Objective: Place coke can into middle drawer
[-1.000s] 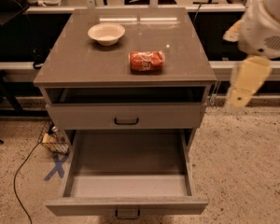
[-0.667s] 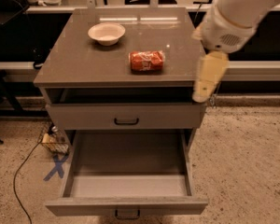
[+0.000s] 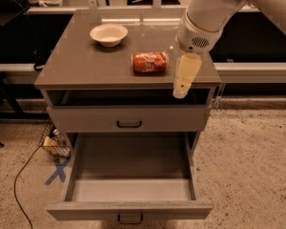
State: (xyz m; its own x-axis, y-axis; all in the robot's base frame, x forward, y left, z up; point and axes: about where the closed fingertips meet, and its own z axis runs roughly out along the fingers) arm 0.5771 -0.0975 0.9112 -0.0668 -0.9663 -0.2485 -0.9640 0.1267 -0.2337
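Observation:
The coke can (image 3: 149, 62) lies on its side on the grey cabinet top (image 3: 86, 66), right of centre. The middle drawer (image 3: 133, 175) is pulled out below, its smooth grey floor bare, with its black handle (image 3: 130, 218) at the front edge. My gripper (image 3: 182, 87) hangs from the white arm over the cabinet top's right front edge. It is just right of the can, apart from it and holding nothing.
A white bowl (image 3: 108, 34) sits at the back left of the cabinet top. The upper drawer (image 3: 129, 119) is closed. A cable and a small box (image 3: 55, 144) lie on the floor to the left, by a blue X mark (image 3: 57, 171).
The arm and gripper have swung left from beyond the cabinet's right side to just right of the can. The can, bowl and drawers have not moved.

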